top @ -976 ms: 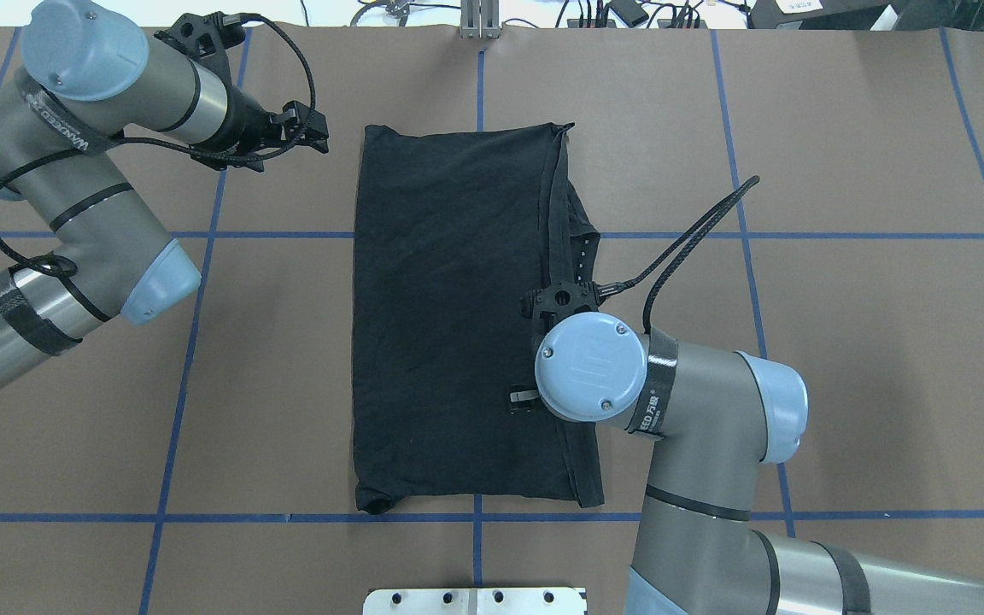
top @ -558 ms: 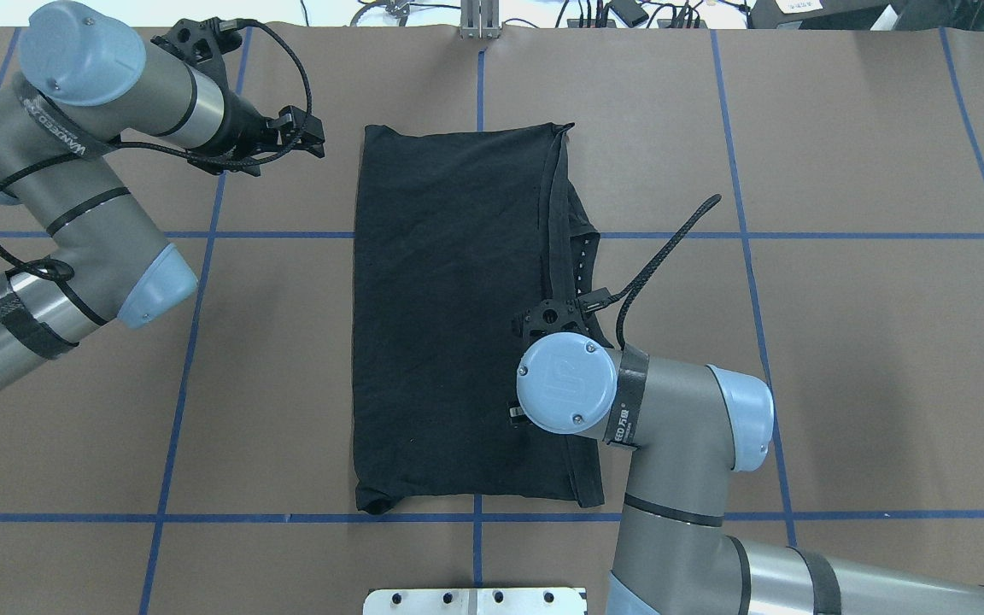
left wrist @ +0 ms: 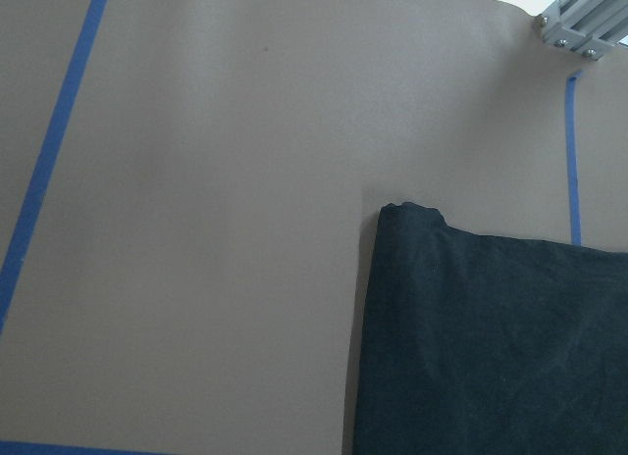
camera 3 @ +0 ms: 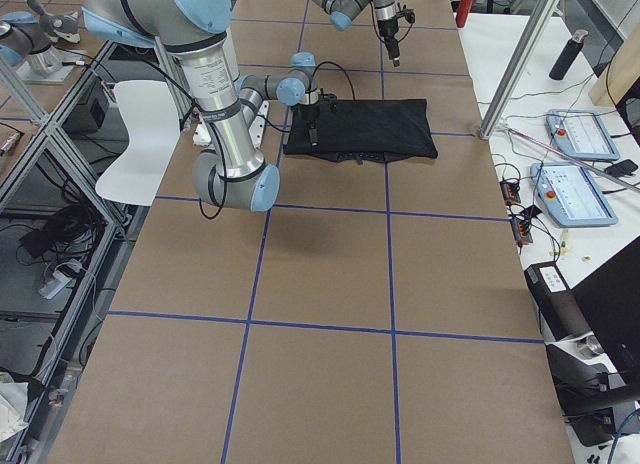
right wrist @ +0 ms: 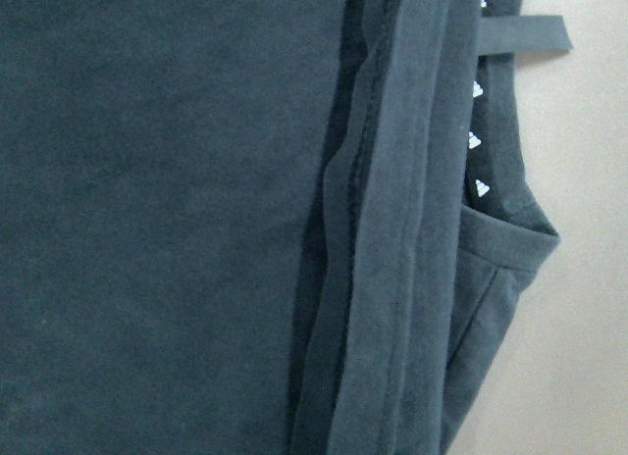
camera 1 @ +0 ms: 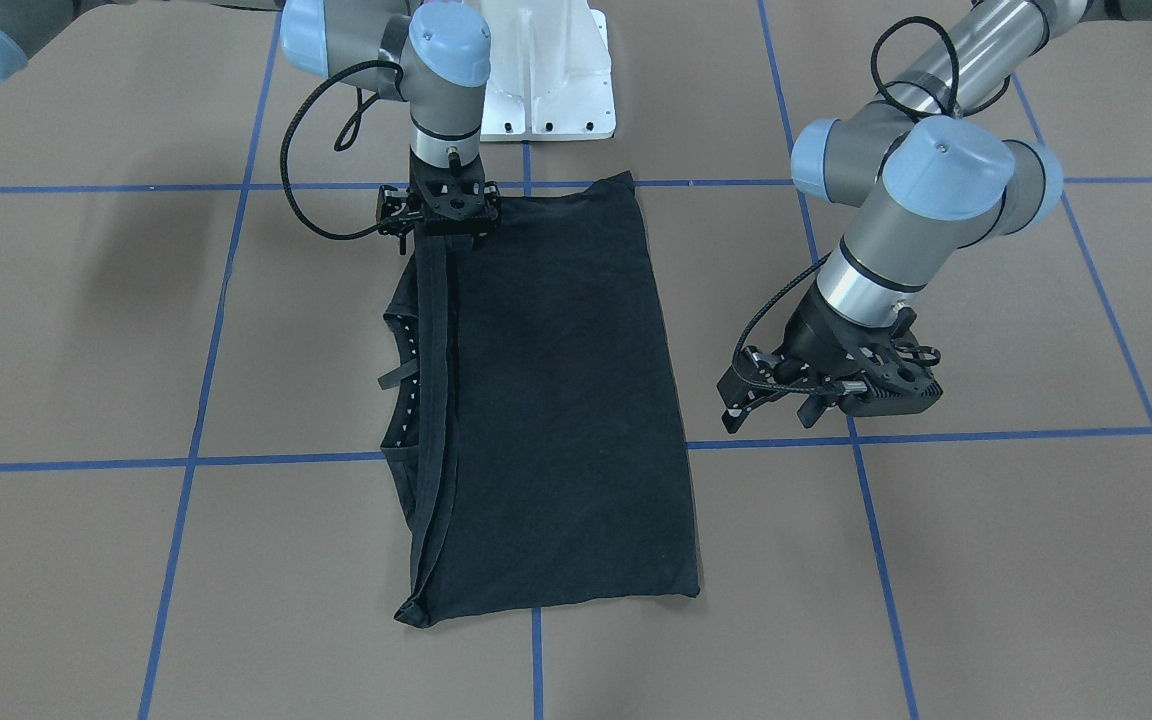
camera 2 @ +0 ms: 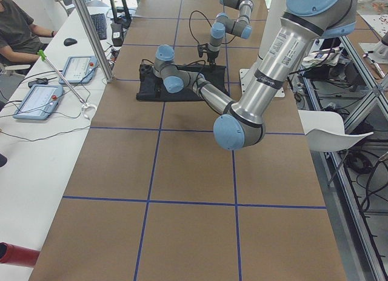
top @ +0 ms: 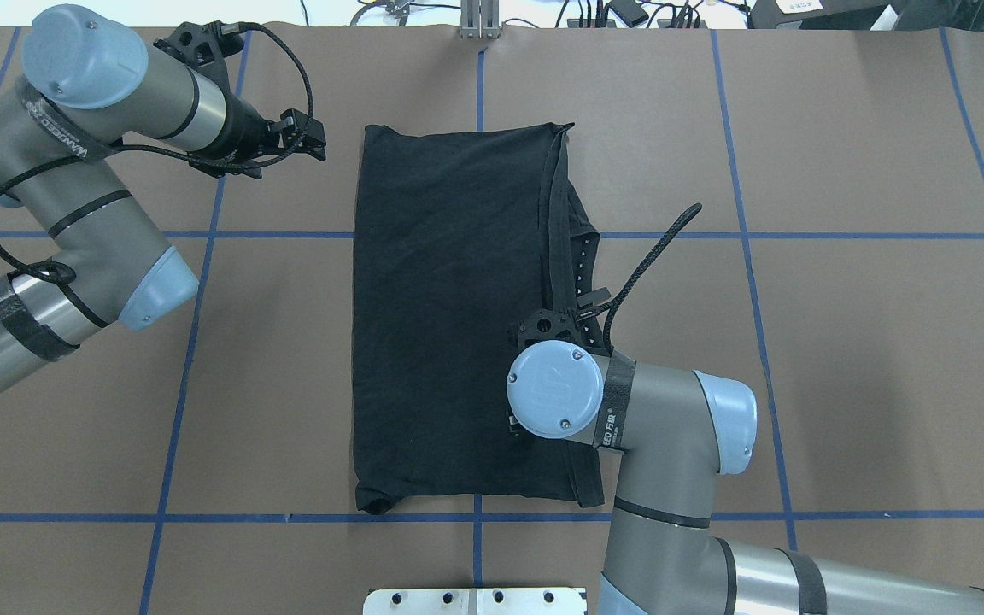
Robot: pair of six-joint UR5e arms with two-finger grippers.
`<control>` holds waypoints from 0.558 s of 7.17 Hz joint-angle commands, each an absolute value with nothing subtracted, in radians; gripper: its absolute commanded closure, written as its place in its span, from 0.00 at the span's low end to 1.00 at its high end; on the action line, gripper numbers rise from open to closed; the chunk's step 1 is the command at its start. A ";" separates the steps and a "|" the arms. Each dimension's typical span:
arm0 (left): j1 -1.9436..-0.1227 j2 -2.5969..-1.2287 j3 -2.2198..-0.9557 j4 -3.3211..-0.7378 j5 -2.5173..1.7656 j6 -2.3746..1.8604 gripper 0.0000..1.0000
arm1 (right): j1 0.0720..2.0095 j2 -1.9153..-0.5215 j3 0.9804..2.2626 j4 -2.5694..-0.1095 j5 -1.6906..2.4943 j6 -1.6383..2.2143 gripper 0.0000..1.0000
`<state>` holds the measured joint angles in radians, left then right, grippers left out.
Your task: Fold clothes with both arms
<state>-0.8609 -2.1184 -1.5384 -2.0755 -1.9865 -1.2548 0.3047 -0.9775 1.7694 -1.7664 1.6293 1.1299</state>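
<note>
The brown paper-covered table (top: 842, 342), marked off in blue tape lines (top: 184, 359), is occupied at its centre by the black T-shirt (top: 449, 325). The shirt is laid flat as a long rectangle running away from the robot, with no print to be seen. Its outline is unchanged over the last second, so no cloth is judged to have been lifted yet.

The right arm (top: 671, 427) has been lowered over the shirt's layered right edge, while the left arm (top: 90, 205) has barely been shifted. This is read as lining up for the next fold, which has not been begun.

The right gripper (camera 1: 439, 225) is held over the robot-side right corner. It is spread open; whether it is touching the cloth cannot be told. The left gripper (top: 308, 141) is poised beside the far left corner, apart from the fabric, its jaws seemingly parted and empty.

The collar (top: 582, 256), with small white marks inside, is left poking out past the stacked hems (right wrist: 392, 229)
</note>
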 commanded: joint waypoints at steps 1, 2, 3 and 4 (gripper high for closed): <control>-0.861 -2.118 -1.536 -2.077 -1.987 -1.253 0.00 | 0.310 -0.982 1.766 -1.769 1.631 1.105 0.00; -0.861 -2.120 -1.536 -2.075 -1.987 -1.253 0.00 | 0.313 -0.986 1.766 -1.770 1.631 1.100 0.00; -0.859 -2.120 -1.536 -2.075 -1.987 -1.253 0.00 | 0.316 -0.991 1.766 -1.770 1.631 1.092 0.00; -0.859 -2.121 -1.537 -2.075 -1.987 -1.253 0.00 | 0.318 -0.994 1.766 -1.772 1.631 1.086 0.00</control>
<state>-0.8596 -2.1201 -1.5359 -2.0756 -1.9865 -1.2533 0.3147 -0.9894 1.7657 -1.7703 1.6306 1.0948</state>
